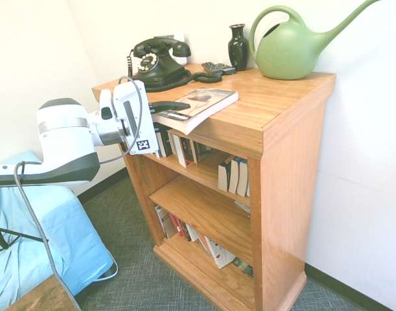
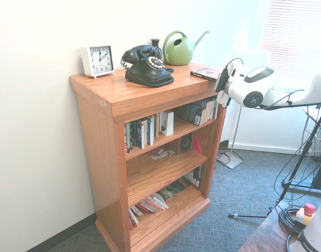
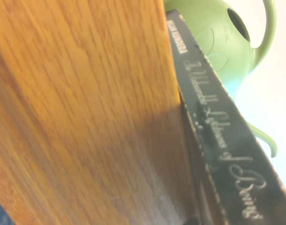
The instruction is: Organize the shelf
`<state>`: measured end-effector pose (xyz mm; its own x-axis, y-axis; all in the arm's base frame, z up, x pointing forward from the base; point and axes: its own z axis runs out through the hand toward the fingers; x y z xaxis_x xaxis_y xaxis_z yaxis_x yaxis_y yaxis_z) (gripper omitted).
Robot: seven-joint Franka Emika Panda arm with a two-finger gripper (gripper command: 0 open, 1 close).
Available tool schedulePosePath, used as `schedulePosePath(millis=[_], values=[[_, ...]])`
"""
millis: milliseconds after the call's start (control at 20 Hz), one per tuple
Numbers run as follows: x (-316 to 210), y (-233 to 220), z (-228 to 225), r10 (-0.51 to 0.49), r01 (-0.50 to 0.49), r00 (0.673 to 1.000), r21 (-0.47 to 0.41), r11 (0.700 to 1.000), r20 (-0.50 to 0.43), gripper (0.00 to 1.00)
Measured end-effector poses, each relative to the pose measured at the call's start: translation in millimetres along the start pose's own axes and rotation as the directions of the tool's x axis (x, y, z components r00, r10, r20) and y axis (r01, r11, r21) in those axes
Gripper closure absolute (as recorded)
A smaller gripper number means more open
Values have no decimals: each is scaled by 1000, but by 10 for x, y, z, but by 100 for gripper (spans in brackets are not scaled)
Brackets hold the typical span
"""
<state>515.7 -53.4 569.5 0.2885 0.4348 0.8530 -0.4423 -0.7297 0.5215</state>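
shelf [image 1: 285,129] stands against the wall; paperback [image 1: 198,107] lies flat on its top, overhanging the front edge near the phone-side corner. gripper [image 1: 166,107] is level with that edge, dark fingers around the book's overhanging end, looks closed on it but contact isn't clear. Judgement: pinch the spine end squarely, slide the book out level, clear of the phone [image 1: 160,61] cord, then slot it upright among the books [image 1: 233,175] on the upper inner shelf. Watering can [image 1: 291,48] at the far corner is out of the way
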Motion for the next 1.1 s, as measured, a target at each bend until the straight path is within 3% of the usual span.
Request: schedulePosePath(millis=[350,600,850,1100], values=[[138,-30,-109,82,-82,996,4,997,19,100],[184,151,-376,196,-196,979,10,980,56,100],[173,583,-917,373,-379,922,43,924,108,100],[-148,925,-1356,516,-539,828,60,840,218,100]])
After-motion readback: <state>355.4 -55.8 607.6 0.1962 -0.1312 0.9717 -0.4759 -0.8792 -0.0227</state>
